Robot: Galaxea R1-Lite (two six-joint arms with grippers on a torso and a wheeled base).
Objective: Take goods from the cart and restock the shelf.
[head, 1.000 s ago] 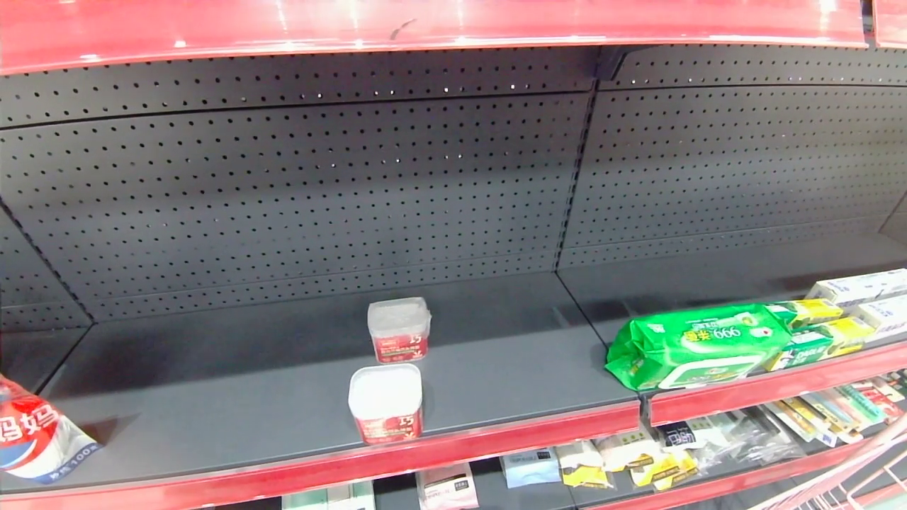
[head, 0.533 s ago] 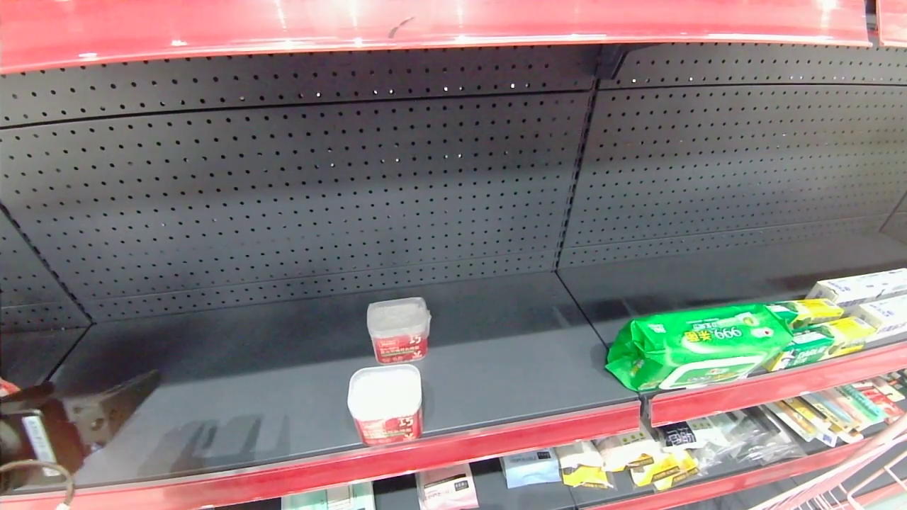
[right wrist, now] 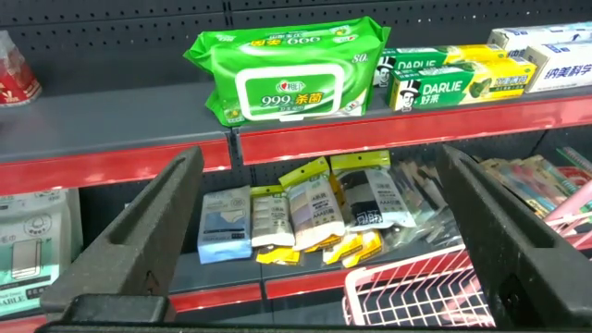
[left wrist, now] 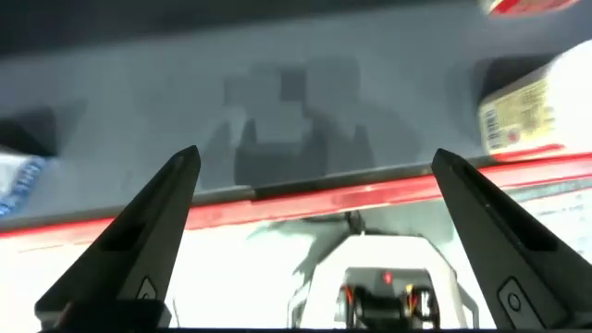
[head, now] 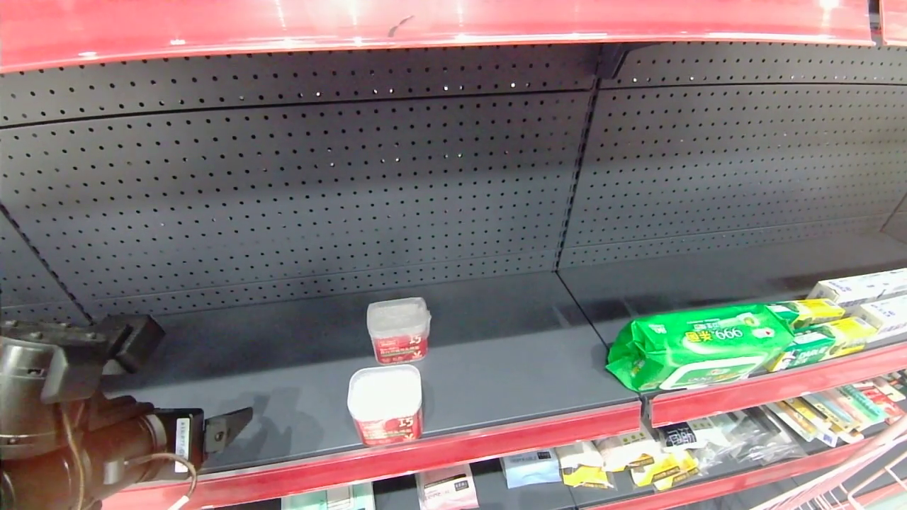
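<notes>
My left gripper (head: 181,386) is open at the left end of the grey shelf (head: 510,361), nothing between its fingers. In its own view the left gripper (left wrist: 314,157) hangs over the shelf's red front edge (left wrist: 370,190), with a tub (left wrist: 527,111) off to one side. Two red-and-white tubs stand mid-shelf, one at the back (head: 398,329) and one at the front (head: 385,404). My right gripper (right wrist: 321,157) is open and empty, facing the green wipes pack (right wrist: 291,69) from below shelf level. The wipes pack (head: 698,345) lies on the right shelf section.
Toothpaste boxes (head: 815,333) lie right of the wipes. Small packets (right wrist: 314,213) fill the lower shelf. The pink wire cart (right wrist: 416,296) sits below the right gripper, its rim (head: 843,482) at the lower right. A blue-white pack (left wrist: 18,180) lies at the shelf's left end.
My left arm has come down into the head view at the lower left and moved right, covering the red, white and blue bag that lay there.
</notes>
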